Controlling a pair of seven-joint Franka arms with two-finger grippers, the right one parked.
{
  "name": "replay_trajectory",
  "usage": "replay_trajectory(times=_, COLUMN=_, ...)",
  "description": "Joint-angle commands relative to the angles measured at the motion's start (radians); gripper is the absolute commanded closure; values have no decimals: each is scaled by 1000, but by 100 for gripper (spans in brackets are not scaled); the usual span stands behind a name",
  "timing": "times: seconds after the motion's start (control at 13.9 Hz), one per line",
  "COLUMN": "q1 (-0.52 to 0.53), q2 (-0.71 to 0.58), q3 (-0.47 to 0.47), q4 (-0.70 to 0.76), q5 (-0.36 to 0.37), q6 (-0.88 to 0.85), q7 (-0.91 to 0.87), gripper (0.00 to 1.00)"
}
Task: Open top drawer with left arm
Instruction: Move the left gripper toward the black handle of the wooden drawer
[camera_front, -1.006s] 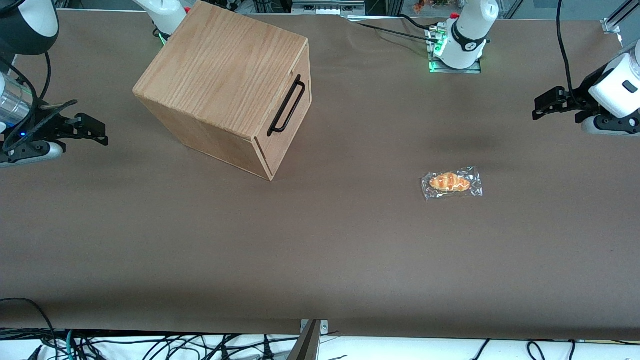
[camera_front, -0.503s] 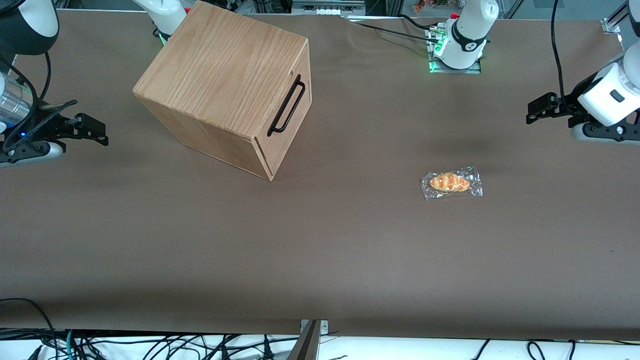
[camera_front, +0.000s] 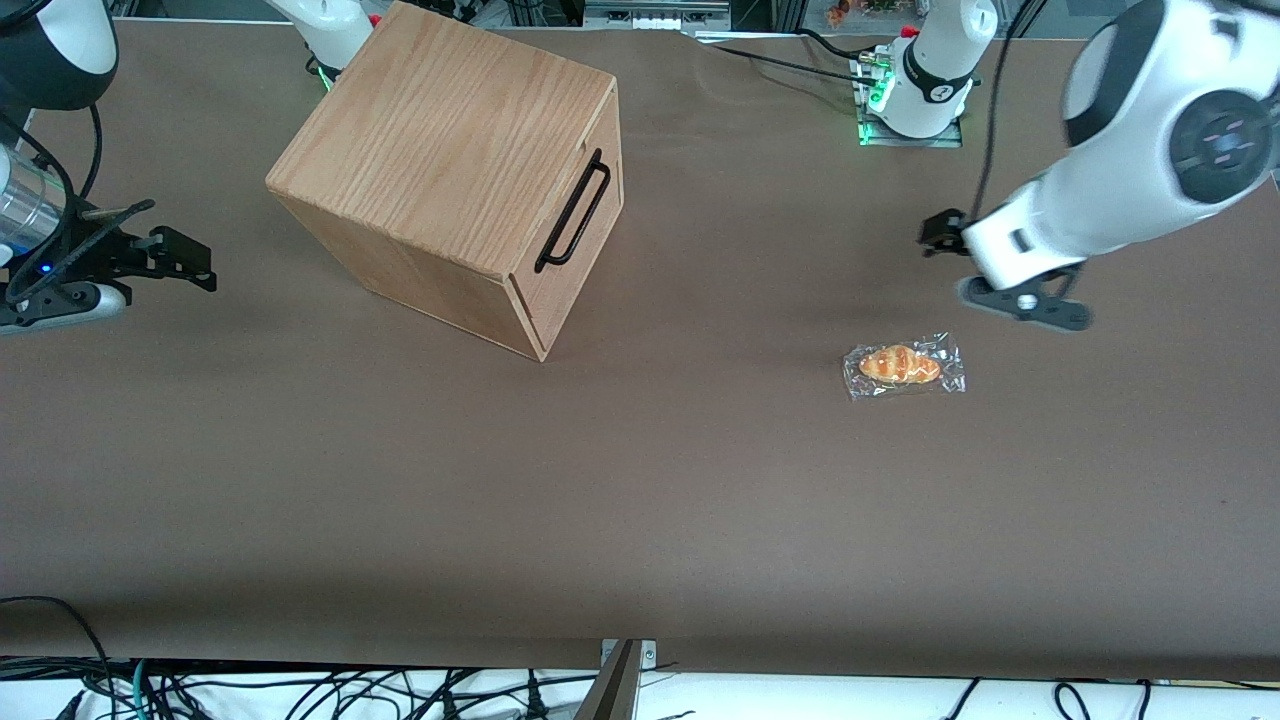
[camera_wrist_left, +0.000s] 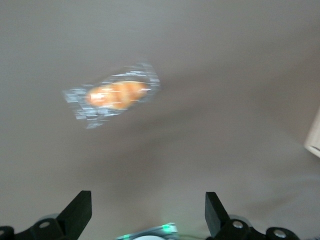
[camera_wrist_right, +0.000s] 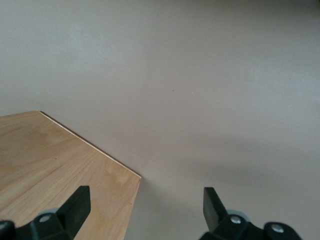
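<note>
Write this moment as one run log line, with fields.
phase: approach | gripper: open, above table near wrapped croissant | top drawer: shut | handle: untouched

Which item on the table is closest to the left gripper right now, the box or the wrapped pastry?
The wrapped pastry: the open left gripper hovers high above the table near it, while the wooden box sits toward the parked arm's end.

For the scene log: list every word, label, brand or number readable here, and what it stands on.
None can be read.
Wooden box and its top drawer: bare wood, no print.
Wrapped pastry: clear wrapper, no legible label.
Left arm: no legible marking; its gripper hangs open above the table near the pastry.
</note>
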Motion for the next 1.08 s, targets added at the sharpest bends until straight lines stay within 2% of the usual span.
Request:
replay_trajectory(times=0.0, q1=-13, q2=38, q3=-26, q4=22, q5=-143, q6=58, q7=-45, gripper=0)
replay_trajectory(times=0.07, q1=-54, q2=51, q3=-29, q4=22, q5=-177, q6=102, q7=-68, gripper=0)
replay_trajectory(times=0.36, q1=-251, q2=120, q3=-31, q4=22, q5=-220, q6=297, q7=-332, gripper=0)
replay_trajectory(times=0.65, q1=-369, q2=191, q3=-31, q4=35, q5=-332, q6=428, q7=-409, gripper=0)
replay_trajectory(times=1.01, q1=-447, q2=315, q3=-31, q4=163, q5=-340, q6=456, q7=-508, gripper=0)
